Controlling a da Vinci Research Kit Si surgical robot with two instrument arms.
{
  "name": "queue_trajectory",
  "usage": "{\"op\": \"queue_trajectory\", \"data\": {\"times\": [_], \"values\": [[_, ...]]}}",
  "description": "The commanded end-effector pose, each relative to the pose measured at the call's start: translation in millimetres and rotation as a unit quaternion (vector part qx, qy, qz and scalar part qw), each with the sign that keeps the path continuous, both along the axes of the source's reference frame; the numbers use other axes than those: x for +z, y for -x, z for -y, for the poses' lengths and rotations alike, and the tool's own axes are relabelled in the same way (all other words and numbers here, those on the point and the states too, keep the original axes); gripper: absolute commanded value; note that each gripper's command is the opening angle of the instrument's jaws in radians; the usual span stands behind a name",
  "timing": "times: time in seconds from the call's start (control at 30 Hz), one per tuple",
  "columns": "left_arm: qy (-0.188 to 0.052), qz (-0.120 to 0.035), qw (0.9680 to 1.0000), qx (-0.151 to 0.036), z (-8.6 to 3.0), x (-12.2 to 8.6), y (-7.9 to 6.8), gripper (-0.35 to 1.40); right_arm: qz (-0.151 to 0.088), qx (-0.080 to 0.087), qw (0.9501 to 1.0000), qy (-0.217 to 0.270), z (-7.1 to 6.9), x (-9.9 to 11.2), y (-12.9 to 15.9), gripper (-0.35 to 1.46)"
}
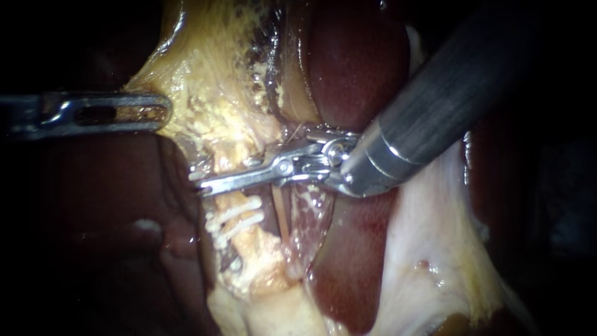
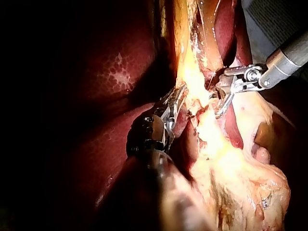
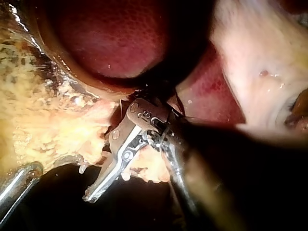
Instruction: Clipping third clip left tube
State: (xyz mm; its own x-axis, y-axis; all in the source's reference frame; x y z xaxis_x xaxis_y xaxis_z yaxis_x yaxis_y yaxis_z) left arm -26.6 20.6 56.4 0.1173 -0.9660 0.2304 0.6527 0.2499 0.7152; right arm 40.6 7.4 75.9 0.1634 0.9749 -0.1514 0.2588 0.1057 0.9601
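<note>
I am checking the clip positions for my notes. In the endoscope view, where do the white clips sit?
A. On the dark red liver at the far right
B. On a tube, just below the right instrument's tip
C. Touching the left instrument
B: the white clips cross the pale tube just under the tip of the right instrument, well apart from the left instrument.

- Left instrument (image 1: 158, 113): flat bright-steel tip with a long oval slot, stained brownish inside.
- Right instrument (image 1: 202, 185): thick dark-grey shaft, paler ringed metal collar, silver hinged linkage with round pins.
</note>
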Motion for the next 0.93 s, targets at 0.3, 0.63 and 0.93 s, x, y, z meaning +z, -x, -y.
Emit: {"op": "queue_trajectory", "data": {"times": [0.3, 0.63, 0.93], "values": [[0.0, 0.0, 1.0, 0.0, 0.0, 0.0, 0.0, -0.35, 0.009, 0.018, 0.9998, 0.005, -0.5, 0.7, 0.7, -0.35], [0.0, 0.0, 1.0, 0.0, 0.0, 0.0, 0.0, -0.35, -0.004, 0.015, 0.9986, 0.05, -0.7, 1.9, 1.5, -0.35], [0.0, 0.0, 1.0, 0.0, 0.0, 0.0, 0.0, -0.35, -0.007, 0.012, 0.9986, 0.05, -0.5, 1.6, 1.3, -0.35]]}}
